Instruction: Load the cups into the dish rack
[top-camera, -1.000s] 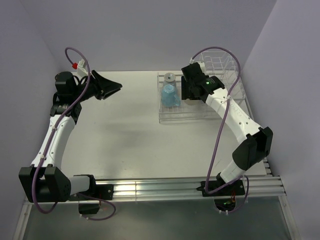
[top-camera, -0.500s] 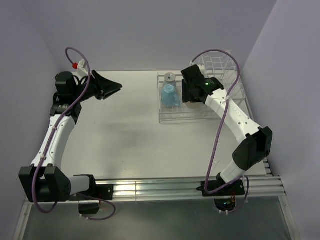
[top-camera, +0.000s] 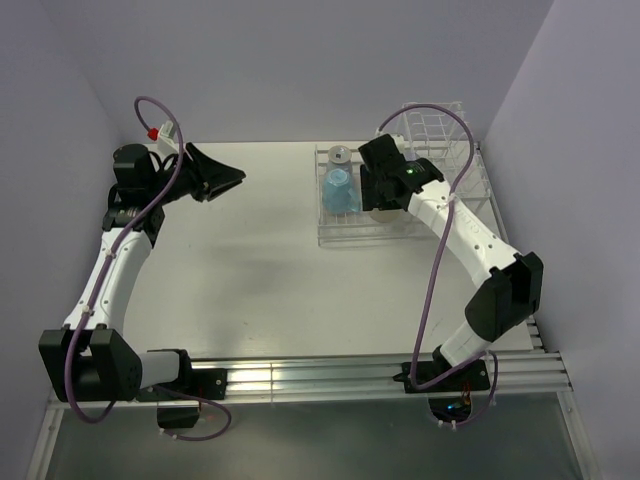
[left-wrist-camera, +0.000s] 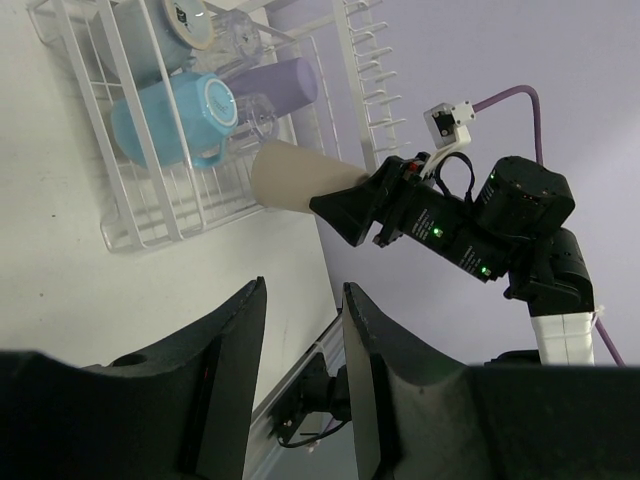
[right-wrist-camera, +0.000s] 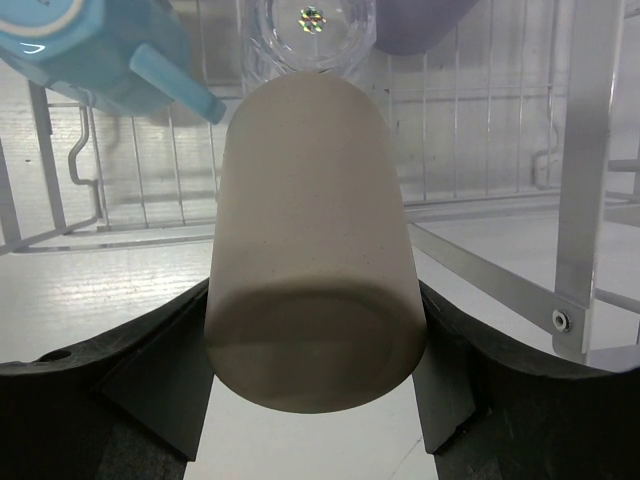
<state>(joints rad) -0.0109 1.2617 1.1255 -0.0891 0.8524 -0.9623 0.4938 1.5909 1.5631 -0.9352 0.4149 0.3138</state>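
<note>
**A:** Right of centre in the top view, right gripper (right-wrist-camera: 315, 345) is clenched on the tan cup (right-wrist-camera: 310, 200), at the dish rack (top-camera: 360, 238). Placing step, I'd say.
**B:** Next?
**A:** It needs a free slot. Blue mug (top-camera: 340, 190), clear glass (right-wrist-camera: 312, 40) and lavender tumbler (left-wrist-camera: 285, 85) crowd just ahead, with upright dividers (top-camera: 440, 125) to the right.
**B:** Left gripper (left-wrist-camera: 302, 295)?
**A:** Upper left, fingers apart, empty.
</note>
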